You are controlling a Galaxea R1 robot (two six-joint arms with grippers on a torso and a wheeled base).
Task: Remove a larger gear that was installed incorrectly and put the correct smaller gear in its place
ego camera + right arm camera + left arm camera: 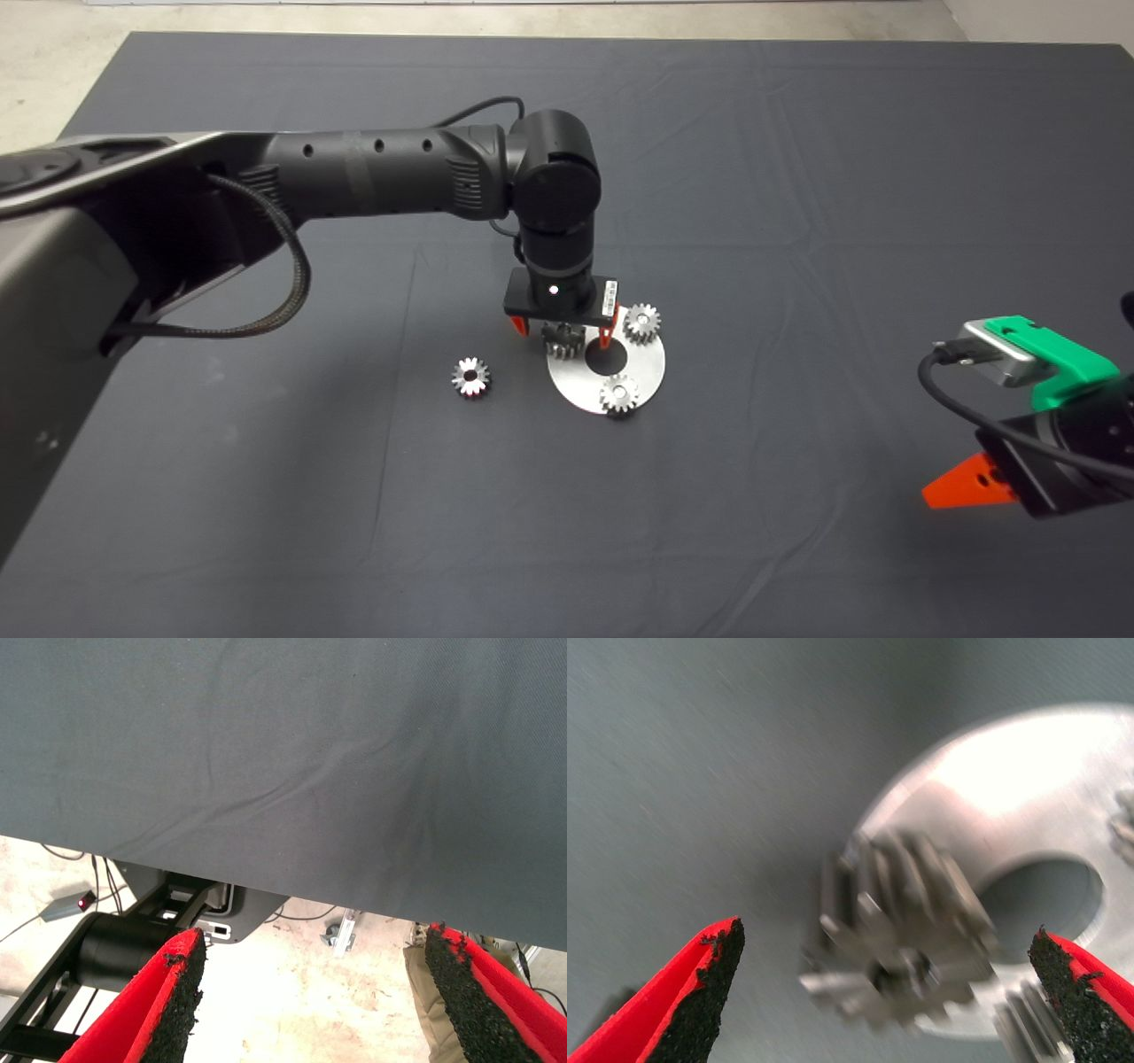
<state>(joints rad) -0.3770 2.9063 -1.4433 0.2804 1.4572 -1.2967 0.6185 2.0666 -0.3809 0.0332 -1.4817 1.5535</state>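
Four silver gears showed in all: one larger gear (pixel 562 340) and two small gears (pixel 641 322) (pixel 619 393) on a single round metal plate (pixel 654 365), and one smaller gear (pixel 470 377) alone on the desk's mat (pixel 797 221).

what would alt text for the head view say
The left gripper hangs straight down over a gear at the edge of a round silver plate, its red fingers open on either side. Two small gears sit on the plate, another gear lies on the dark mat, and the right gripper waits at the lower right.
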